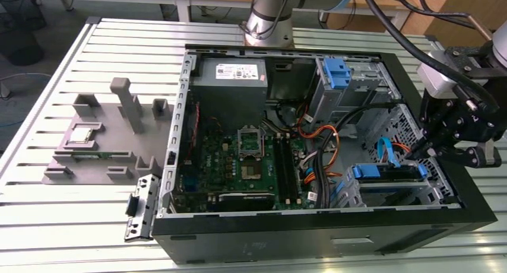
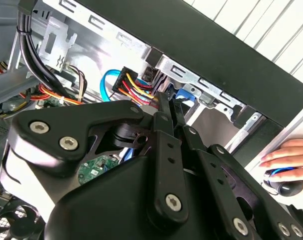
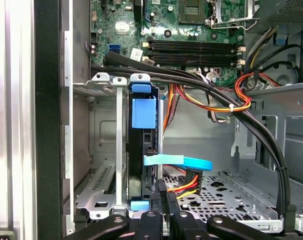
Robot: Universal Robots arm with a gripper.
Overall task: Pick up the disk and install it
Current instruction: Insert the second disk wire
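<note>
An open black computer case (image 1: 317, 237) is lying on its side on a slatted metal desk (image 1: 95, 225). Inside it, a green motherboard (image 1: 237, 160) is sitting flat against the case floor, with a grey power-supply box (image 1: 231, 72) at the far end and bundles of black, red, yellow and orange cables (image 1: 321, 145) looping across. In a perforated metal drive cage (image 3: 99, 200) at the exterior view's right, the disk (image 1: 388, 173) is sitting edge-up in its blue plastic carrier, its blue tab (image 3: 143, 111) standing out in the first wrist view, with a flat light-blue data cable (image 3: 179, 161) curving away beside it. A second, bare blue bracket (image 1: 336, 73) is sitting in the upper bay. The black end effector (image 1: 459, 155) is hanging over the cage's outer edge; its slim fingers (image 3: 164, 200) are lying pressed together with nothing between them, just beside the disk's end. A person's hand (image 2: 289, 152) is resting on a mouse in the second wrist view. Grey plastic fixtures (image 1: 103, 136) are standing on the desk at the exterior view's left.
</note>
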